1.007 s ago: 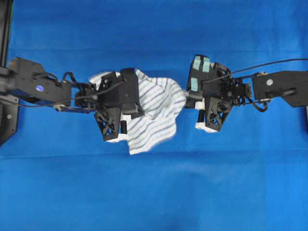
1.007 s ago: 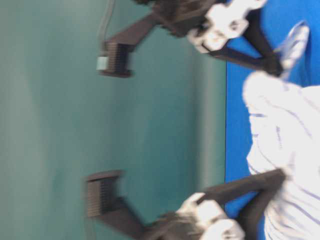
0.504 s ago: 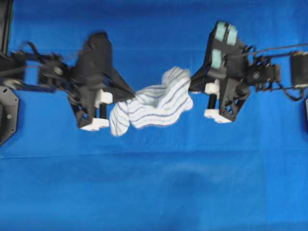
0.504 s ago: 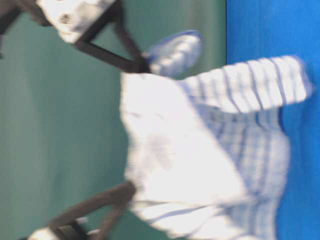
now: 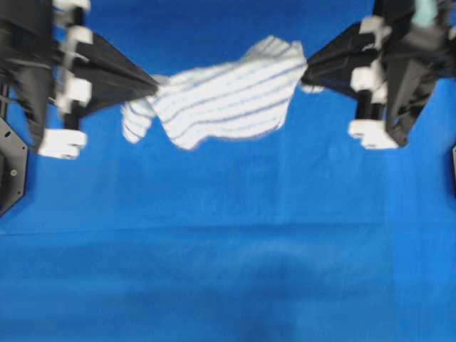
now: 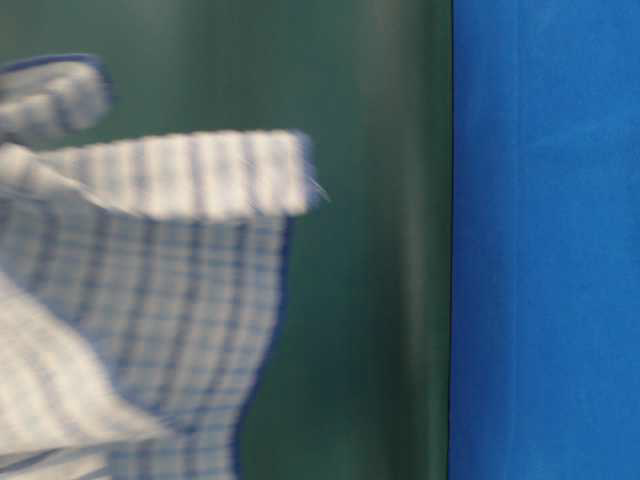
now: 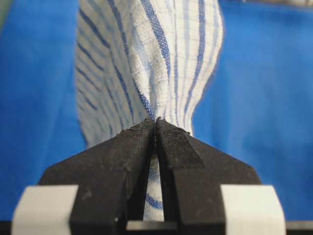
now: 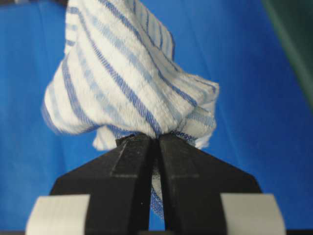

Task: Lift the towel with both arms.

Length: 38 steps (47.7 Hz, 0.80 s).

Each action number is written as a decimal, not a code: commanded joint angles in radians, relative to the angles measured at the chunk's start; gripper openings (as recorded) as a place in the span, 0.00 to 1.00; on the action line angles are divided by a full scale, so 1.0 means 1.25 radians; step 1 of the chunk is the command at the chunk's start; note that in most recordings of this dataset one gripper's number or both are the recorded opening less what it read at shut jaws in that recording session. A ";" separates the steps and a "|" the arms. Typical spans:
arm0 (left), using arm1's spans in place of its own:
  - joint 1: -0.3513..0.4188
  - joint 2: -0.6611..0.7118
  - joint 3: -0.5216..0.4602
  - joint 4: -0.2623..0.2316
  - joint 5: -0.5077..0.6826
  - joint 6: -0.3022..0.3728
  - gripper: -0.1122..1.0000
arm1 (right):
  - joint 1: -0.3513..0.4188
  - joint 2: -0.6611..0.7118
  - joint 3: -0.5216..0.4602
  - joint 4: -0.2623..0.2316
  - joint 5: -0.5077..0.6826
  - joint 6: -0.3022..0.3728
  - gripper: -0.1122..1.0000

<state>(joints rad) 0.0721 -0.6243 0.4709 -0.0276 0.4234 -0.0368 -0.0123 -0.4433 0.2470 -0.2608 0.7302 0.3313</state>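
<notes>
Black left gripper [image 7: 155, 128] clenched on gathered towel [image 5: 221, 100] corner, fabric pinched between tips. Right gripper [image 8: 157, 142] likewise clamped on bunched opposite end. Towel slung between both, clear of blue table covering [image 5: 228, 256], hanging above its far half, middle sagging slightly. Judged: light, thin, soft, drapes and bunches, no stiffness; could slip from shallow pinch. Best hold: opposite ends, as now, but fabric gathered deep between pads.

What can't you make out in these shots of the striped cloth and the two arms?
- Table-level view: both pincers out of frame; thin white blue-striped towel blurred and cut by the left edge.
- Overhead view: black arms cut by the side edges; motion blur.
- Wrist views: the towel's held corners partly hidden between closed black fingers.
</notes>
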 commanded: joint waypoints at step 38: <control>0.012 -0.036 -0.054 0.004 0.012 0.016 0.32 | 0.004 0.002 -0.086 0.000 0.049 -0.050 0.15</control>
<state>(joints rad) 0.0844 -0.6673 0.4295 -0.0245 0.4525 -0.0138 -0.0092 -0.4326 0.1626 -0.2608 0.7992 0.2715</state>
